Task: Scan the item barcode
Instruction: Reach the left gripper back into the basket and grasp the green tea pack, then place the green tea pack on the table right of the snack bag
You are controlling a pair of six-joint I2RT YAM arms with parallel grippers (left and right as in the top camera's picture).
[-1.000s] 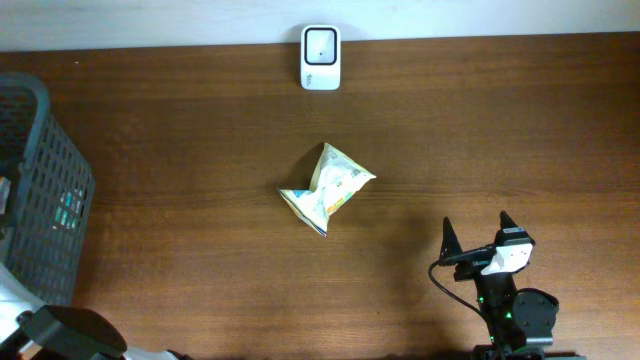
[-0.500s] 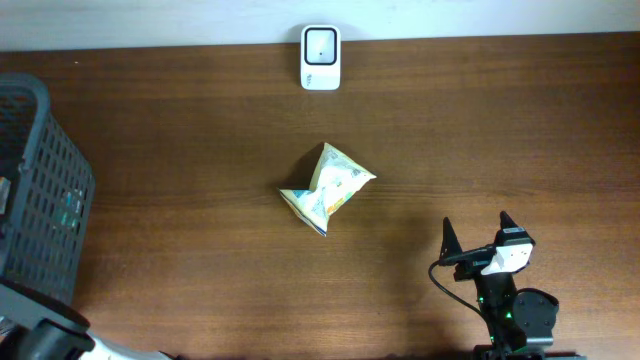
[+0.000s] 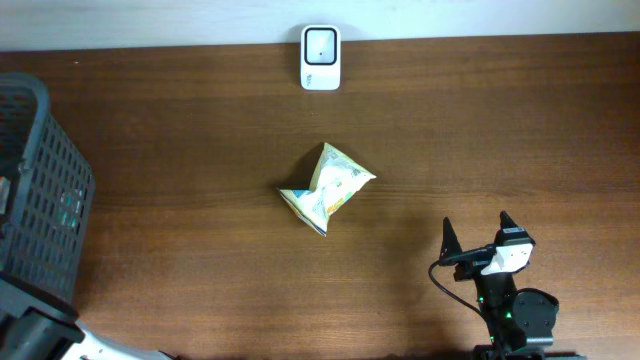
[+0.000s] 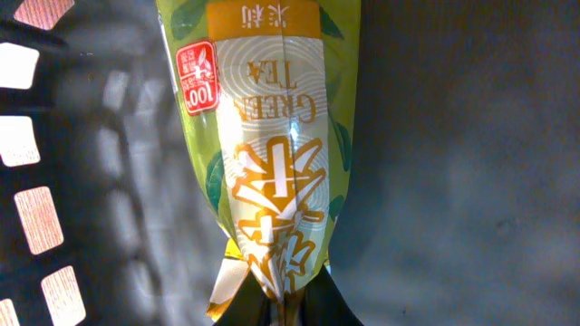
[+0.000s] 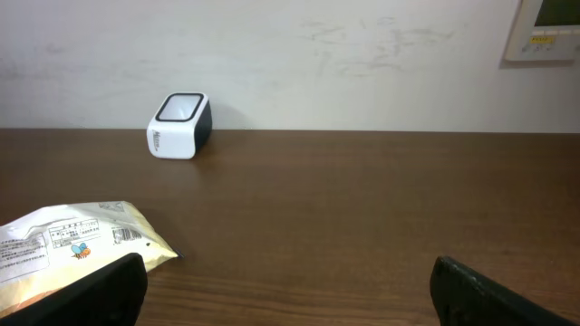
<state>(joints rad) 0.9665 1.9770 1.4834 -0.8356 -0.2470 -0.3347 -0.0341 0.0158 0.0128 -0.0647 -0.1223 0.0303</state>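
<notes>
Basket (image 3: 40, 190) of dark grey mesh sits at the left edge of the wooden table (image 3: 200, 120). From overhead, a bit of the left arm (image 3: 40, 335) shows in the corner below it. The left wrist camera looks inside. There the left gripper (image 4: 279, 297) has its dark fingers (image 4: 331, 308) pinched together on the crimped end of a green tea packet (image 4: 276, 136), so this tool is narrow and holding the packet. The packet stretches away from the fingers up the frame. Its lettering reads upside down, and a red round badge sits near its far end. The basket's perforated wall (image 4: 36, 217) stands just beside it on the left, on the side away from the open table. Whether the packet rests on the basket floor or hangs clear of it, I cannot tell.

Mid-table, well apart from the basket, lies a crumpled snack bag (image 3: 326, 188), pale yellow and white. The right wrist camera shows a barcode panel on its upturned face (image 5: 122, 235). Beyond it, at the table's far edge against the wall, stands the white scanner (image 3: 320, 57) with its dark window facing up.

At the near right, the right gripper (image 3: 476, 228) has its fingers spread wide with nothing between them. From its own camera, the snack bag lies low on the left, nearer than the scanner (image 5: 179, 125).
</notes>
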